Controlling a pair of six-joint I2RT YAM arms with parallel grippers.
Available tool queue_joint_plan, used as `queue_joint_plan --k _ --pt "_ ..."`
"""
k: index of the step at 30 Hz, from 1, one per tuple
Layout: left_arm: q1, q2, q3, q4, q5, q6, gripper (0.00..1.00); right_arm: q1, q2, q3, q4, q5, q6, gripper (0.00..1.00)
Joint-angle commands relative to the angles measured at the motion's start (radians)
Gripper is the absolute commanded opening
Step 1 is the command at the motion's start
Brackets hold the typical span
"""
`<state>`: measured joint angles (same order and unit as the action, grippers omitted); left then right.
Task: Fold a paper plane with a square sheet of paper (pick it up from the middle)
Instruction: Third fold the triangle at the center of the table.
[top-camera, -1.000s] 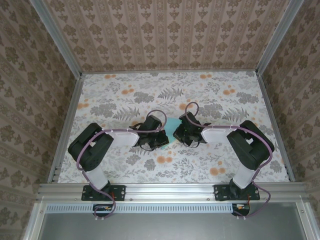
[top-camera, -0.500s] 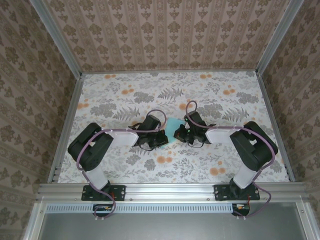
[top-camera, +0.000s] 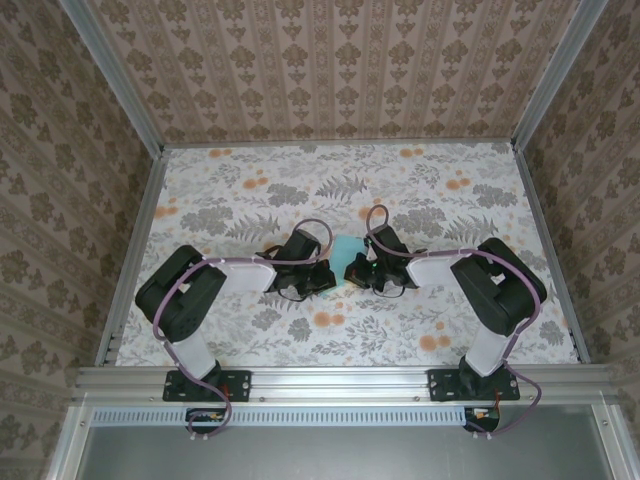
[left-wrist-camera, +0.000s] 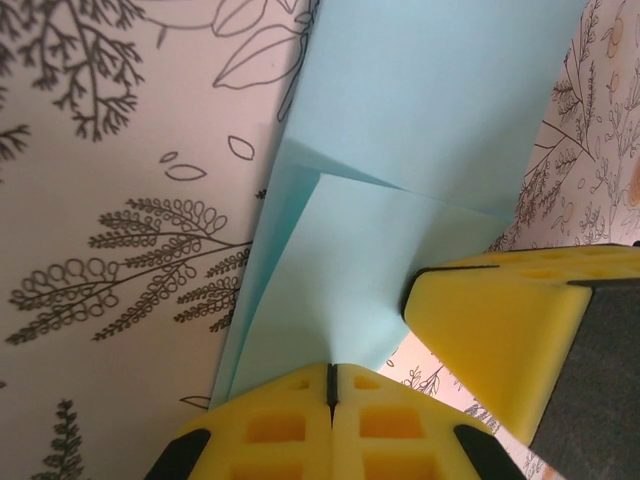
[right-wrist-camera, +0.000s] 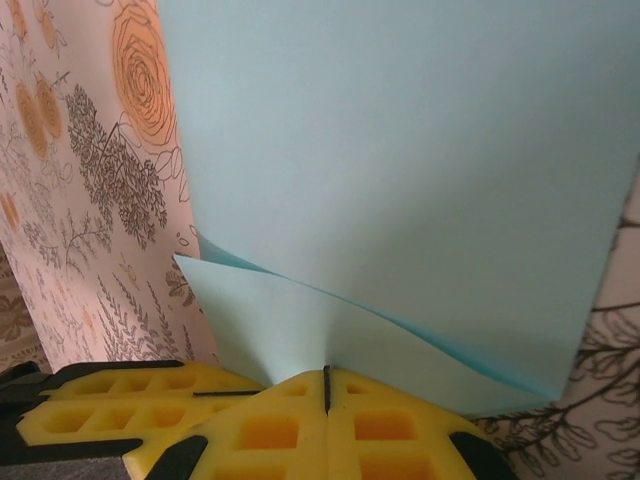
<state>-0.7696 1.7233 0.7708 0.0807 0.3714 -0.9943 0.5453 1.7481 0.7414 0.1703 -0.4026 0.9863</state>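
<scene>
The square sheet of paper (top-camera: 347, 246) is light turquoise and lies on the floral table, its near end between my two grippers. My left gripper (left-wrist-camera: 332, 385) is shut on its near edge, yellow pads pressed together with the paper pinched between them. My right gripper (right-wrist-camera: 326, 385) is shut on the same near end in the same way. The sheet (right-wrist-camera: 400, 150) bends over itself in two loose layers, a smaller flap (left-wrist-camera: 350, 270) over a larger panel, with no paper plane shape. In the top view the left gripper (top-camera: 327, 272) and right gripper (top-camera: 356, 270) nearly touch.
The floral tabletop (top-camera: 250, 190) spreads wide around the arms. Aluminium rails (top-camera: 340, 143) and patterned walls bound it at the back and sides. The right gripper's yellow pad (left-wrist-camera: 500, 340) crowds the left wrist view, and the left gripper's pad (right-wrist-camera: 110, 400) sits close in the right wrist view.
The right gripper drifted slightly right, then came back toward the left gripper. Less of the sheet shows between them now. The left arm has barely moved.
</scene>
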Motion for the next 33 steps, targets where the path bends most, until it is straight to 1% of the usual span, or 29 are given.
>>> queue_joint_plan --k 1,5,15,22,26,29,33 --pt "0.018 0.004 -0.06 -0.134 -0.022 0.042 0.0 -0.042 0.034 -0.036 -0.103 0.105 -0.006 0.0" --pt "0.02 -0.014 -0.088 -0.134 0.011 0.057 0.0 -0.045 0.046 -0.032 -0.139 0.125 -0.003 0.0" --pt "0.024 -0.055 -0.146 -0.156 0.045 0.079 0.0 -0.054 0.087 -0.018 -0.204 0.149 0.006 0.0" --pt "0.023 -0.074 -0.146 -0.204 0.07 0.13 0.0 -0.056 0.101 -0.007 -0.222 0.152 0.008 0.0" --pt "0.023 -0.078 -0.138 -0.276 0.042 0.166 0.0 -0.056 0.1 -0.007 -0.228 0.154 0.005 0.0" --pt "0.03 -0.092 -0.141 -0.298 0.037 0.178 0.0 -0.056 0.099 -0.004 -0.233 0.153 0.0 0.0" --pt "0.037 -0.142 -0.106 -0.347 0.025 0.214 0.0 -0.057 0.086 0.019 -0.242 0.135 -0.028 0.0"
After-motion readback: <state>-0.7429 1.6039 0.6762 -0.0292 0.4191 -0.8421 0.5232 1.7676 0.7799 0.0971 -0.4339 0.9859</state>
